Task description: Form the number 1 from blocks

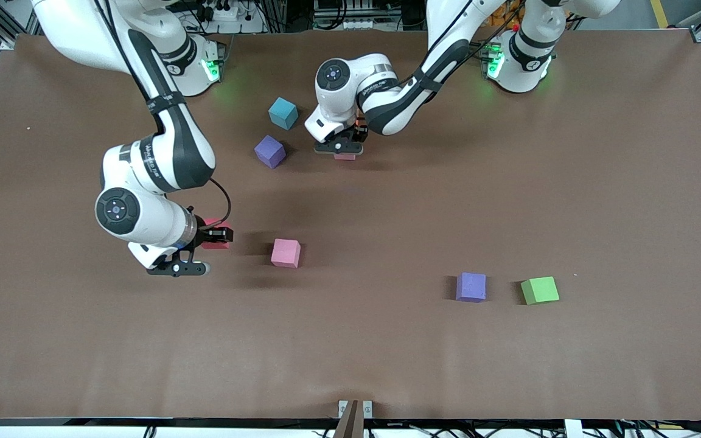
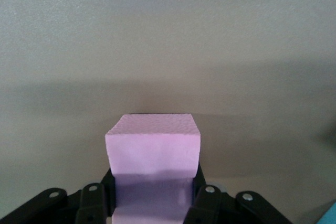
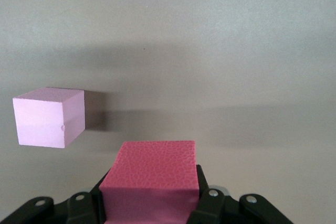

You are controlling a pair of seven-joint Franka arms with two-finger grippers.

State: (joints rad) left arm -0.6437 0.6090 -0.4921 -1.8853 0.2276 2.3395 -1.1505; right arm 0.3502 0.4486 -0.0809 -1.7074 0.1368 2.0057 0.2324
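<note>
From the front camera I see my right gripper [image 1: 215,236] closed around the red block [image 1: 216,233], toward the right arm's end of the table and just beside a loose light pink block [image 1: 285,253]; my left gripper [image 1: 343,148] sits low near the robots' bases, clamped on a second pink block [image 1: 345,156] of which only a sliver shows; the cyan block [image 1: 283,113] and the purple block [image 1: 269,151] lie beside it, and the blue-violet block [image 1: 471,287] and green block [image 1: 539,290] rest side by side nearer the camera, toward the left arm's end; an orange glint under my left wrist may be another cube, I cannot tell; nothing resembles a 1 yet, and my worry is that both arms converging on one column could clip each other or scatter cubes.

In the left wrist view the held pink block [image 2: 153,148] is square between my fingers [image 2: 205,203], matte and finely pebbled, edges crisp; the grip takes only its near end, so I judge it could pivot if I swing fast.

In the right wrist view the held red block [image 3: 151,176] looks coarser and foam-like, gripped the same shallow way; the loose pink block [image 3: 49,117] stands close by, apart from it; setting down carelessly could nudge it askew.
</note>
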